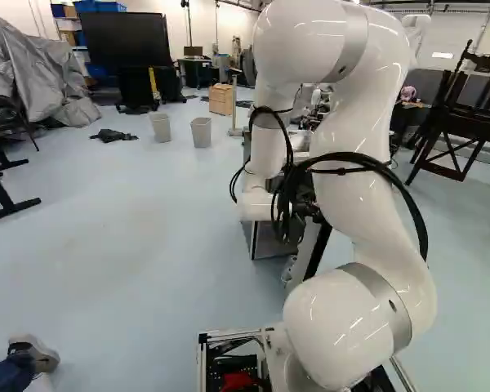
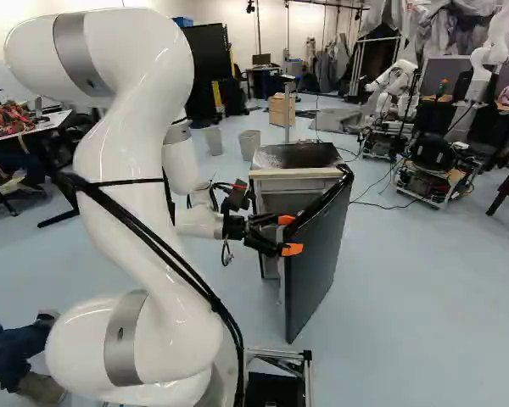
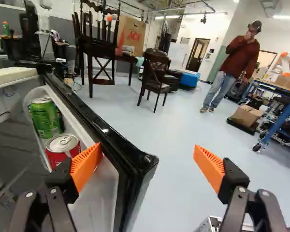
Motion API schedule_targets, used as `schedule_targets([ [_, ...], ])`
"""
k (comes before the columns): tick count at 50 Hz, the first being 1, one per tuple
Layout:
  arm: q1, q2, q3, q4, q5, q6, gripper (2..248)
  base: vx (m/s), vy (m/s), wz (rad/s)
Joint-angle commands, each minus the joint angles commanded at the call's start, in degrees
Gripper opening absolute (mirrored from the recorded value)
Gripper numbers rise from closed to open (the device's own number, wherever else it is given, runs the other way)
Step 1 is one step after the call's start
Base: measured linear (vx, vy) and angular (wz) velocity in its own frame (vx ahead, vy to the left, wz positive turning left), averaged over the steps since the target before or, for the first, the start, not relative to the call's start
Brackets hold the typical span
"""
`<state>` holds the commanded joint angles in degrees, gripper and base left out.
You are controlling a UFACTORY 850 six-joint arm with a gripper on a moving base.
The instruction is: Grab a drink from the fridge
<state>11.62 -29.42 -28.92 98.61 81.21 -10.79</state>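
A small fridge point(image 2: 299, 156) stands on a pale blue floor point(image 2: 407, 288) at the center of the right base view, its dark door point(image 2: 318, 271) swung open. Along the door's inner side, a shelf point(image 3: 80, 129) carries an upright green can point(image 3: 44, 117) and, just beside it and nearer the door's free corner, a red can point(image 3: 63, 147), as seen in the wrist view. Elsewhere on the floor, two gray bins point(image 1: 201, 132) stand at the upper left of the left base view, a wooden cabinet point(image 1: 221, 100) beyond them and a crumpled dark cloth point(image 1: 113, 135) to their left.
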Motion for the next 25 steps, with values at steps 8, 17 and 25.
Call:
schedule_targets([
  [8, -2.46, -0.05, -0.17, 0.66, 0.00, 0.00, 247, 0.000, 0.000, 0.000],
  [17, -5.50, -0.19, -0.65, 1.31, 0.00, 0.00, 247, 0.000, 0.000, 0.000],
  [25, -8.41, -0.38, -1.30, 1.46, 0.00, 0.00, 247, 0.000, 0.000, 0.000],
])
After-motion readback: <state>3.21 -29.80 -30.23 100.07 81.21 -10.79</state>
